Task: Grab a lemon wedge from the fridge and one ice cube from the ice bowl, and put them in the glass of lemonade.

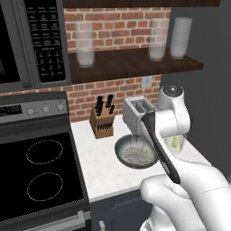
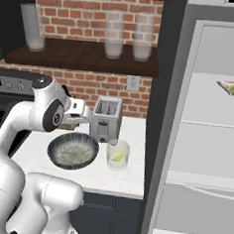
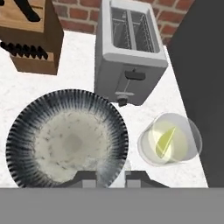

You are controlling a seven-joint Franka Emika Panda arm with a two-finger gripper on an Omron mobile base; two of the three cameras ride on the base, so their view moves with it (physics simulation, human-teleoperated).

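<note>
The lemon wedge (image 3: 165, 142) lay in the glass (image 3: 192, 131), which stood on the counter just right of the bowl (image 3: 17, 131) and in front of the toaster (image 3: 131, 52). So I judged the ice cube to be the step in hand.

The gripper (image 3: 111, 177) hung over the bowl's near rim, on the side toward the glass. Its fingers stood a little apart. A pale, glassy smudge showed between them, perhaps a cube, but I could not tell whether they were clamped on anything.

If a cube was held, the carry called for a short, level sideways move. The hand needed enough height to clear both rims and a firm grip on something that slippery. The release belonged low over the middle of the glass, so the cube would not splash or bounce out. The toaster stood close behind, so the wrist needed to keep forward of it. If nothing was held, the fingers wanted to go down into the bowl again.
</note>
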